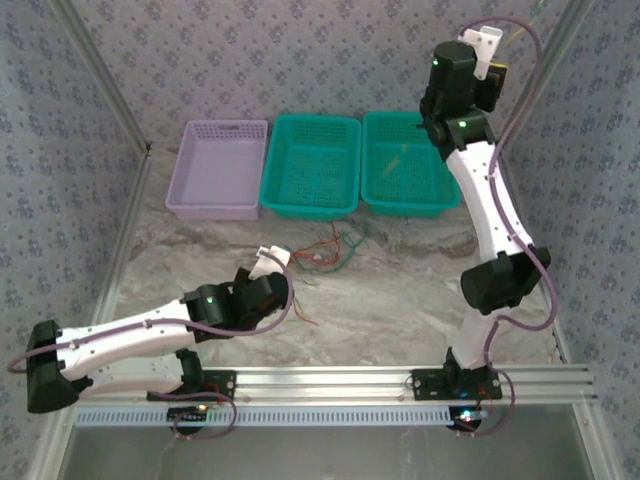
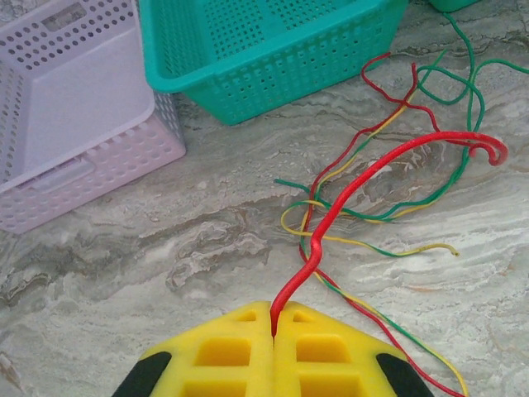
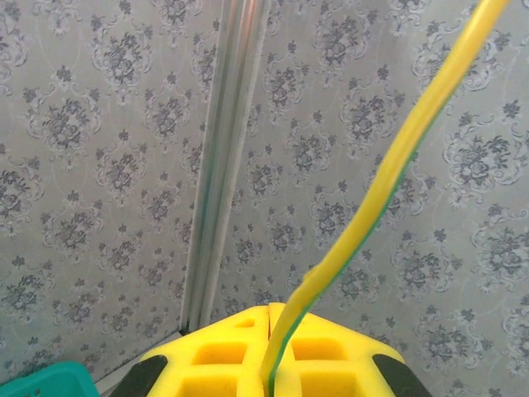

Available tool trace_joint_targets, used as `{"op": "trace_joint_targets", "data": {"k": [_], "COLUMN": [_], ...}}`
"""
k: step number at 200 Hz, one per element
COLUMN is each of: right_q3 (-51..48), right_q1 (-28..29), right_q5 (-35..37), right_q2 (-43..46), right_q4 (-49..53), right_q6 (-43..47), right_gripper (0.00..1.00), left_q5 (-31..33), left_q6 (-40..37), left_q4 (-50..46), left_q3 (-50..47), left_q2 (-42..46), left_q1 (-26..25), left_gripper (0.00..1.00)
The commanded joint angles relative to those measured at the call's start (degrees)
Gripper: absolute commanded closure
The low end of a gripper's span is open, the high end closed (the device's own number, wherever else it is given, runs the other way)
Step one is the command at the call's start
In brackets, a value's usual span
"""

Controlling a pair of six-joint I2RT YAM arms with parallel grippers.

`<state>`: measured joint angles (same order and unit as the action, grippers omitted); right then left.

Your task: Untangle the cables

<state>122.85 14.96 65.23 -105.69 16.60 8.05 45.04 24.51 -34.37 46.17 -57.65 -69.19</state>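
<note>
I'm pinching the end of a red cable (image 2: 347,190) in the left gripper (image 2: 273,321), jaws clamped tight and low over the table (image 2: 124,248). I judge that this grip is anchoring one strand so it can be drawn out of the knot. The right gripper (image 3: 271,327) is clenching a yellow-and-green cable (image 3: 388,178), and I'm carrying it high by the back wall (image 3: 99,165), probably to lift it clear. The other cables (image 1: 325,250) are lying tangled just in front of the teal baskets (image 1: 315,165). The left wrist view is giving me the red, green and yellow crossings. The top view is giving me how far apart the arms are standing, and the lilac basket (image 1: 215,170) beside the teal ones.
</note>
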Motion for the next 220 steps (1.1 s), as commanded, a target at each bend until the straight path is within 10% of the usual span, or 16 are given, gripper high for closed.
{"op": "trace_joint_targets", "data": {"k": [1,115,220], "right_q3": [0.2,-10.7,-4.9], "right_q1": [1.3,4.4,3.5], "right_q5": [2.1,-2.1,2.6], "right_q2": [-3.6,-13.3,-8.2], "right_q4": [-3.2,7.9,2.8], "right_q6": [2.8,-9.5,0.2], "right_gripper": [1.0,1.0,1.0], "left_q5": [1.8,1.8,1.6], "left_q6": [0.3,1.6,1.2], "left_q4": [1.6,3.6,3.5], "left_q3": [-0.7,-4.0,-4.2], "left_q2": [1.1,1.7,1.7], "left_q1": [-0.5,-0.6,-0.6], "left_gripper": [1.0,1.0,1.0]}}
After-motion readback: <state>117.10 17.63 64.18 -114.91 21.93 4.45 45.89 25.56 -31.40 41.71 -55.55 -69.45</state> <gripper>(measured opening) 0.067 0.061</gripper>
